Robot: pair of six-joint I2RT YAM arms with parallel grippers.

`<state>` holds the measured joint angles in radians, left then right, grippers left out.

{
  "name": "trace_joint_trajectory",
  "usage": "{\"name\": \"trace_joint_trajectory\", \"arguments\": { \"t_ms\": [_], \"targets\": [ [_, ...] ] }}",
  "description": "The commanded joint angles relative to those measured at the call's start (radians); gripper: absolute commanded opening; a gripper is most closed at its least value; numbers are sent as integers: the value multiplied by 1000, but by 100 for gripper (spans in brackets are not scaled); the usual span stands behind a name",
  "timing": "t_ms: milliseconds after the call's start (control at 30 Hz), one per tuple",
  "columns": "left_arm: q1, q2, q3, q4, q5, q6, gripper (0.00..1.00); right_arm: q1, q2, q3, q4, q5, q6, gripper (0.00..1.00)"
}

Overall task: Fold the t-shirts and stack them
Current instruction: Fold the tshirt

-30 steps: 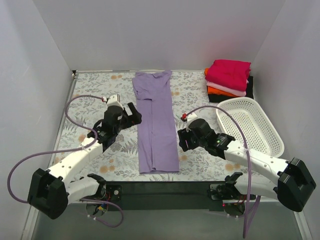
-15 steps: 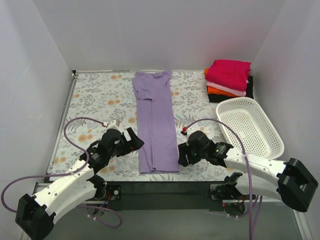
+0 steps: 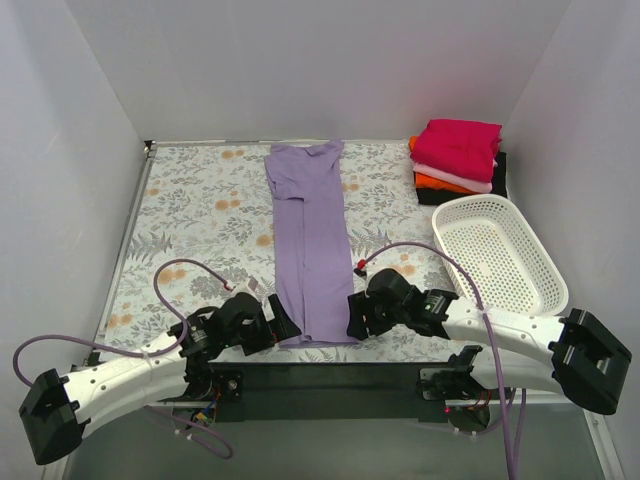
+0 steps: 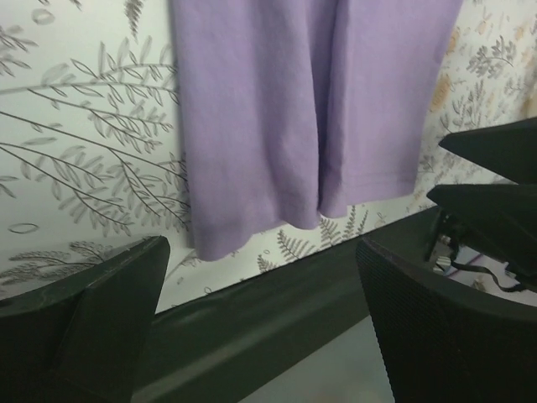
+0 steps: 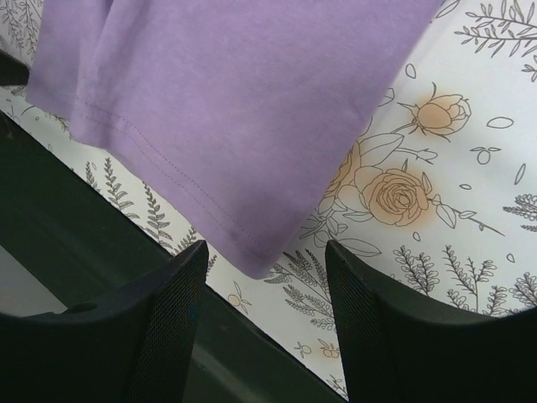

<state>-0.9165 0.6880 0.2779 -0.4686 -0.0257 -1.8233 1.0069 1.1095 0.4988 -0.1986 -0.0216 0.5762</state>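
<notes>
Gaping wide, left gripper [image 3: 283,327] and right gripper [image 3: 354,316] flank the lavender t-shirt [image 3: 308,240]; basket [image 3: 546,292] beside folded stack [image 3: 458,150]

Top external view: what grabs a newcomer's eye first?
A lavender t-shirt, folded into a long strip, runs down the middle of the floral table. The left end effector and right end effector sit open at its near hem corners. Far right, a stack of folded t-shirts, magenta on top, sits just beyond a white lattice basket.

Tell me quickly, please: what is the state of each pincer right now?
Left pincer: open, holding nothing, by the near hem of the lavender t-shirt.
Right pincer: open, holding nothing, by the same hem.
</notes>
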Motion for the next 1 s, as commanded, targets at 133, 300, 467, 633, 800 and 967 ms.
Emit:
{"name": "trace_joint_trajectory", "arguments": {
  "t_ms": [133, 300, 467, 633, 800, 967],
  "targets": [
    [-70, 34, -48, 10, -25, -111, 81, 18, 20, -16, 51, 44, 40, 52],
    [-87, 83, -31, 4, -43, -100, 72, 22, 30, -23, 59, 37, 54, 52],
    [-94, 125, -28, -31, -48, -97, 65, 33, 38, -28, 65, 29, 66, 52],
    [-102, 110, -8, -94, -83, -99, 56, 45, 49, -34, 71, 31, 77, 52],
    [-102, 96, -17, -133, -102, -111, 52, 50, 64, -31, 83, 29, 79, 52],
    [-102, 107, -26, -127, -112, -117, 49, 61, 90, -17, 87, 29, 76, 52]
  ]
}}
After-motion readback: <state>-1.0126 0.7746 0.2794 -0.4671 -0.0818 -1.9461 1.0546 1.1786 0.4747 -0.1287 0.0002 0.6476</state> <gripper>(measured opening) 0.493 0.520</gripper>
